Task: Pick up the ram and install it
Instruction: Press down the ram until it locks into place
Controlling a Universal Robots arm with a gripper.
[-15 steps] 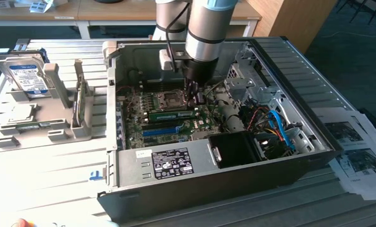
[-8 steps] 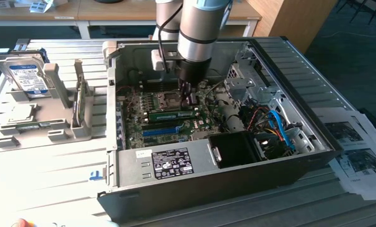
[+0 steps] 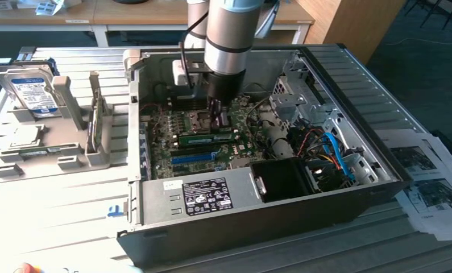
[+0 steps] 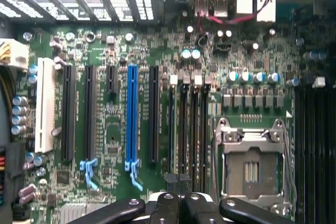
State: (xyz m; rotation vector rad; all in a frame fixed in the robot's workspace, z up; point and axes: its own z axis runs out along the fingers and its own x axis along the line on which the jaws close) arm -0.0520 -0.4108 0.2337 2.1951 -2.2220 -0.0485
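**Closed tool over the memory slots**

The ram [image 3: 207,138] is seen inside the computer case [image 3: 362,79], lying along the memory slots [image 4: 188,129] on the green board [image 3: 165,128], just near of the tool [image 3: 218,112]. The tool is closed and nothing is seen held in it. Whether the ram is fully seated cannot be told. If it is being pressed home, the push should be kept straight down and centred over the stick, so that the latches are closed evenly.
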